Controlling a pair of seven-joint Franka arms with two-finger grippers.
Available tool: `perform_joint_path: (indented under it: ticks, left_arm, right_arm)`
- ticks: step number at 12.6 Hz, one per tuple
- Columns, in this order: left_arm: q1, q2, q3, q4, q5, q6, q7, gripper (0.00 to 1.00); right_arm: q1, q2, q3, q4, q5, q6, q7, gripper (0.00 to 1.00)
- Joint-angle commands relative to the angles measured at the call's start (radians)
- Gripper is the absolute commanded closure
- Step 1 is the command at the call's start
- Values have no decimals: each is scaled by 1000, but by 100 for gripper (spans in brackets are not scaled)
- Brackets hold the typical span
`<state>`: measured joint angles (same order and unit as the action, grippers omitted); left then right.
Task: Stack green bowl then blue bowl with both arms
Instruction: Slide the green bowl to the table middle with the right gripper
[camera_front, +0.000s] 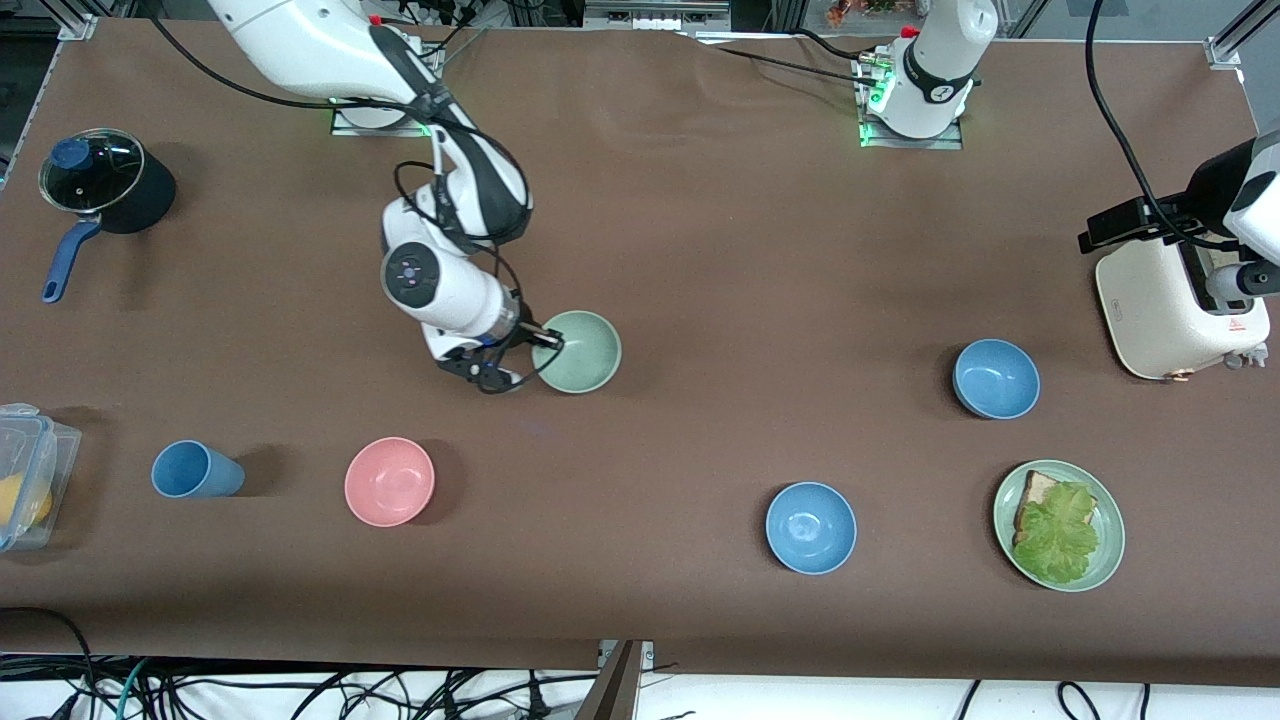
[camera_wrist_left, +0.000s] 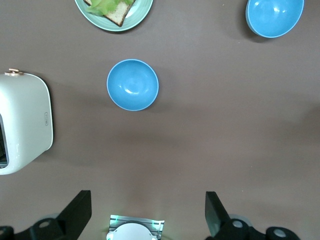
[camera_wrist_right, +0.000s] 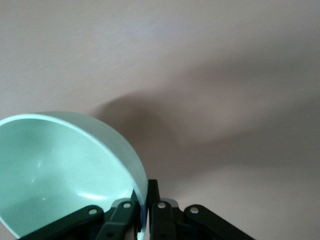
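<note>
My right gripper is shut on the rim of the green bowl, one finger inside and one outside, over the middle of the table. In the right wrist view the green bowl is tilted in the right gripper. I cannot tell whether the bowl touches the table. One blue bowl sits beside the toaster. The other blue bowl sits nearer the front camera. Both show in the left wrist view, the first and the second. My left gripper is open and empty, high over the toaster's end of the table.
A white toaster stands at the left arm's end. A green plate with bread and lettuce lies near the front edge. A pink bowl, a blue cup, a lidded pot and a plastic box are at the right arm's end.
</note>
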<state>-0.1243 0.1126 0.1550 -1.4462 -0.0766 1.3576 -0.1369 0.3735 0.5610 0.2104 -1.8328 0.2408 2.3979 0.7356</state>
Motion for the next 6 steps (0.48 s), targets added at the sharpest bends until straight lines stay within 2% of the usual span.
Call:
perform_joint_path:
  ticks: [1, 6]
  left_arm:
    - [5, 7, 3, 24, -31, -11, 5, 0]
    - [11, 10, 8, 24, -34, -2, 13, 0]
  right_arm:
    - [57, 62, -6, 99, 9, -9, 98, 100]
    - [159, 141, -6, 196, 9, -3, 234, 100]
